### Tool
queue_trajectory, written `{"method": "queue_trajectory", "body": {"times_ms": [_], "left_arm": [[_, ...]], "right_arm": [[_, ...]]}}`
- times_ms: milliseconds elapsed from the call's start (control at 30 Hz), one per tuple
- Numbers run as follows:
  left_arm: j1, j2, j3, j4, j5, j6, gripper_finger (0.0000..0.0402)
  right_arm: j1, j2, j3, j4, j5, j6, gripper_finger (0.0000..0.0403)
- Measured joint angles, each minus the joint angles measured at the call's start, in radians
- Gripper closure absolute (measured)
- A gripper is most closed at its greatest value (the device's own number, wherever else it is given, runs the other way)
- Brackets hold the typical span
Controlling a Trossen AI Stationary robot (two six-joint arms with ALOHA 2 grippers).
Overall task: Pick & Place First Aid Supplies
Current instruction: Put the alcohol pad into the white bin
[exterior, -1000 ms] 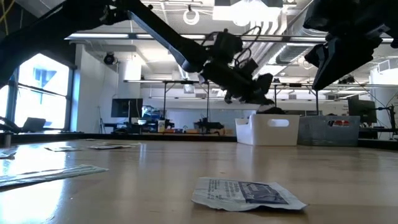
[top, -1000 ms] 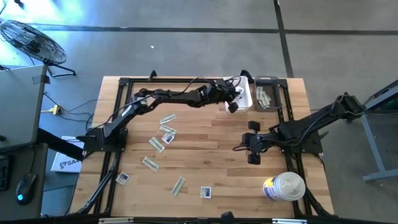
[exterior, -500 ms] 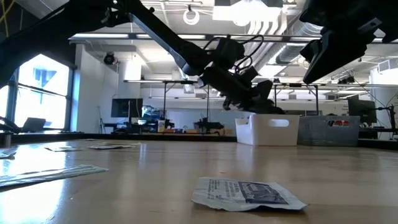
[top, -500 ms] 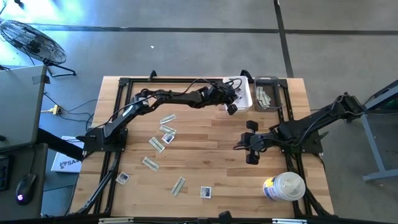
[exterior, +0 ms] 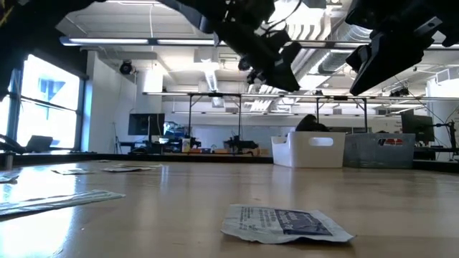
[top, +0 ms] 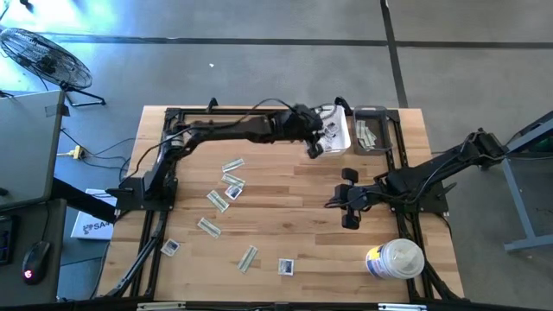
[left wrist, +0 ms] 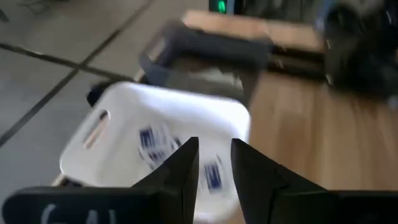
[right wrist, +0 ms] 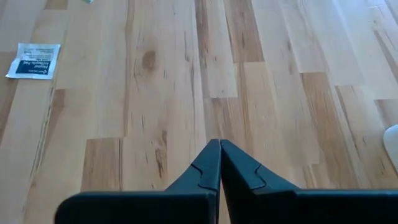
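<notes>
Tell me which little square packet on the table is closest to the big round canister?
The square packet at the table's front edge. It lies nearest the canister; the other square ones lie farther left.

Grey floor point(top: 259, 60), a fan point(top: 39, 56), bright window point(exterior: 43, 100).

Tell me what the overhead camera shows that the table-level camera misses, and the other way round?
Only the overhead view shows the round canister, the strips inside the grey bin, and most scattered packets, like the strip near the front edge. Only the table-level view shows the room behind, with windows and ceiling lights, and one square packet's print close up. Both show the wooden table, the white bin, the left pincer with nothing between its fingers, and the right pincer.
</notes>
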Motion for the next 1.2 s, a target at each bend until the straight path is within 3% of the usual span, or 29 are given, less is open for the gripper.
{"method": "queue_trajectory", "body": {"times_ms": [167, 300, 567, 867, 1033, 1200], "left_arm": [[-0.097, -0.058, -0.024, -0.194, -0.079, -0.008, 0.031], [-0.183, -0.062, -0.094, -0.294, -0.165, -0.124, 0.031], [-0.319, -0.074, -0.242, -0.453, -0.396, -0.513, 0.031], [-0.48, -0.236, -0.517, -0.47, -0.595, -0.957, 0.031], [-0.559, -0.312, -0.703, -0.466, -0.65, -1.292, 0.031], [-0.573, -0.333, -0.791, -0.475, -0.649, -1.463, 0.031]], "right_arm": [[0.0, 0.0, 0.0, -0.002, 0.035, -0.003, 0.04], [0.0, 0.0, 0.0, -0.003, 0.039, -0.007, 0.0399], [0.001, 0.0, 0.001, -0.002, 0.043, -0.044, 0.04], [0.001, 0.0, 0.001, 0.01, 0.035, -0.087, 0.0401], [0.001, 0.0, 0.001, 0.029, 0.012, -0.115, 0.0399], [0.001, 0.0, 0.001, 0.094, -0.011, -0.169, 0.0401]]}}
